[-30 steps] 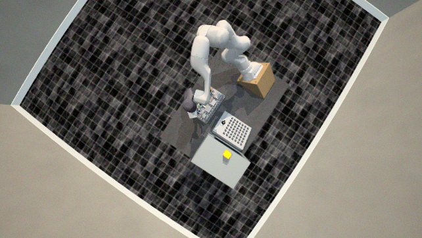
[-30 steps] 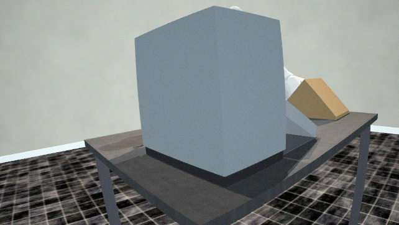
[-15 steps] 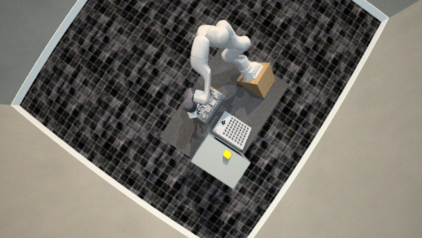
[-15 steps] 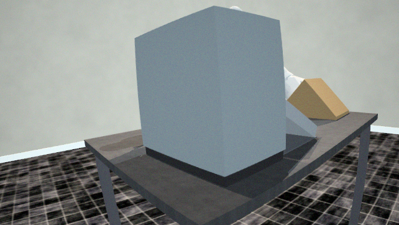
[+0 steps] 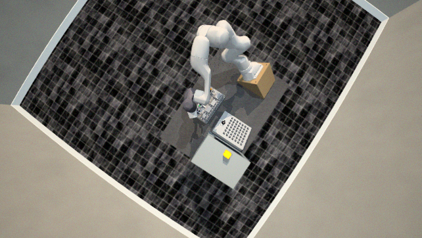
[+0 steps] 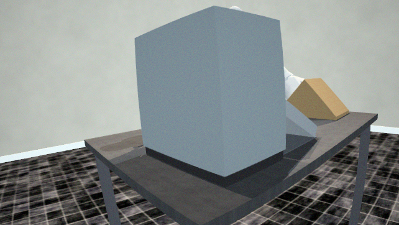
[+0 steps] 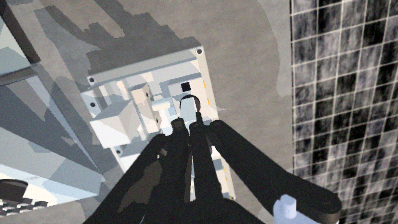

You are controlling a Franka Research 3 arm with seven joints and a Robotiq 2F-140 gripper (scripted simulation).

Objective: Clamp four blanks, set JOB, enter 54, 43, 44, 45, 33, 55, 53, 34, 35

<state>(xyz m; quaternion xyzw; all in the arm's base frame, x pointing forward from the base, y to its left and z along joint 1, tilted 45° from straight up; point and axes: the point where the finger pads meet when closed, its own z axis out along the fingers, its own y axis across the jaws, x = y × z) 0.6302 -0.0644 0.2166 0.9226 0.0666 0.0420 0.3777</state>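
I take the step in hand to be the loading and clamping, since my tool (image 5: 194, 113) (image 7: 190, 107) is down over the vise fixture (image 5: 215, 104) (image 7: 204, 75) and the amber lamp (image 5: 227, 154) on the cabinet (image 5: 210, 161) (image 6: 214, 93) is lit, which the card gives as TEACH. My fingers are nearly closed with a narrow gap between them, the right shape for nudging a valve in. The next move, I judge, is a straight push on the valve at this station, then a lift and a look at its green lens (that lens can be lit while a blank sticks out, so I would check the seating too). As for where things lie: a pale block (image 7: 188, 109) with a dark ring round it sits just beyond my fingertips in the wrist view, and I cannot tell whether they touch it or whether it is the valve. A larger pale block (image 7: 114, 125) stands to one side of the fingers, apart from them. Which blanks are clamped I cannot tell. The keypad (image 5: 236, 131) waits on the worktop (image 5: 177, 131) (image 6: 186, 199), well apart from my tool.

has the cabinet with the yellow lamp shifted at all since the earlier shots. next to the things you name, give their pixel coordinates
No, the cabinet (image 5: 210, 158) (image 6: 180, 93) has not visibly moved; in the top view it sits the same way beside the key panel (image 5: 219, 129).
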